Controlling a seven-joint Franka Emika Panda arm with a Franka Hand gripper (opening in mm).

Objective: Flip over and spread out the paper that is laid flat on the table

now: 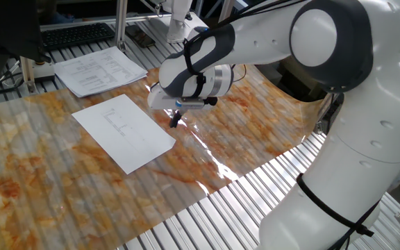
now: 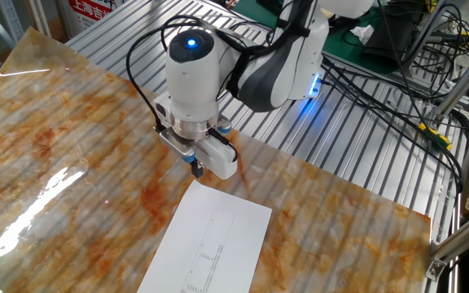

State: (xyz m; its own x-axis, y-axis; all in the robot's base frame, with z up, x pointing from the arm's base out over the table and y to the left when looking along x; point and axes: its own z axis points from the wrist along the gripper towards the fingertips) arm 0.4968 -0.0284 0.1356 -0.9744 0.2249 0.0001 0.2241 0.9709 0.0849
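Paper (image 2: 206,244) near end cut by frame bottom; fingers (image 1: 174,121) gap too small to tell.

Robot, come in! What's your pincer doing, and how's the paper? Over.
Pincer empty, just above the table, off the paper's edge. Paper flat, print side up, not flipped. Nothing blocking.

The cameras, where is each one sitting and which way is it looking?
One fixed view: sits high beside the robot's body, looking down across the table at the paper and a stack of printed pages; the white arm and gripper show.
The other fixed view: sits high on the opposite side, facing the robot; the wrist with a blue light and cables show.
Both share the paper, gripper and marbled table.
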